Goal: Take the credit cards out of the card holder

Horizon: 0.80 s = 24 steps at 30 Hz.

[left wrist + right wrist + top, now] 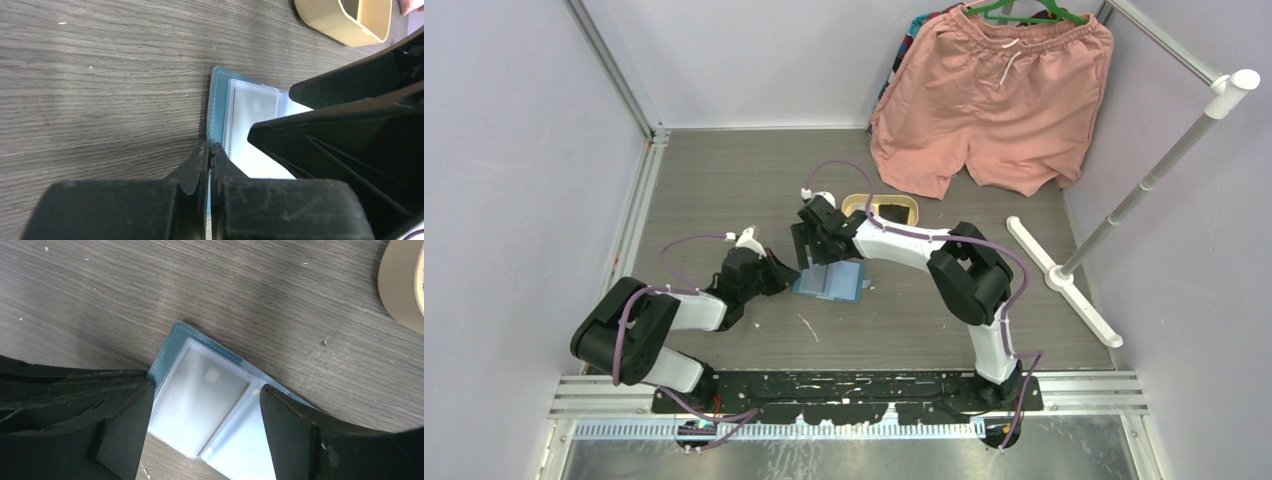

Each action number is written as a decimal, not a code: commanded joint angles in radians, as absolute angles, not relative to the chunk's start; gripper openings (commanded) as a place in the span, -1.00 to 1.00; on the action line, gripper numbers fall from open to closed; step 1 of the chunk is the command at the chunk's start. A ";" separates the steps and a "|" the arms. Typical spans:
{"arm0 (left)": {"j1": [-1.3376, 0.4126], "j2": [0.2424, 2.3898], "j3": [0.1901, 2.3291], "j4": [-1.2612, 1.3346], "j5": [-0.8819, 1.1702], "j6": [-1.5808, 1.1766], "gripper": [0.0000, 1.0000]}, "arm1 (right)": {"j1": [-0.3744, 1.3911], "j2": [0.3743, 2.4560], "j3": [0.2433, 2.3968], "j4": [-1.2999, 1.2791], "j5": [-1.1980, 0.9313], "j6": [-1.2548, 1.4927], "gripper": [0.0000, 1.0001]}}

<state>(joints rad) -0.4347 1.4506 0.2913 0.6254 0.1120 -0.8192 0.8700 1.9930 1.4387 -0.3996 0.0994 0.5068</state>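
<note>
The teal-blue card holder (832, 281) lies open on the wooden table, its clear plastic sleeves facing up. My left gripper (210, 150) is shut on the holder's left edge (218, 107); a strip of teal shows between its fingers. My right gripper (205, 395) is open just above the holder, one finger on each side of a clear sleeve. A pale credit card (200, 392) sits inside that sleeve and also shows in the left wrist view (255, 107). In the top view the right gripper (816, 250) hangs over the holder's far edge.
An oval tan tray (911, 208) stands just behind the holder with a dark flat thing (890, 212) in it; the tray also shows in both wrist views (325, 20) (400, 295). Pink shorts (994, 100) hang at the back right. A white rack foot (1064, 282) lies at the right.
</note>
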 commanded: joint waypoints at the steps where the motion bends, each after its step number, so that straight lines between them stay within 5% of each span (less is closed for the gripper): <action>1: -0.436 1.417 0.278 0.577 0.070 -0.772 -1.00 | 0.878 2.010 1.494 -0.401 0.140 0.502 0.65; 24: -0.434 1.406 0.263 0.589 0.058 -0.783 -1.00 | 0.927 2.073 1.562 -0.537 0.282 0.416 0.64</action>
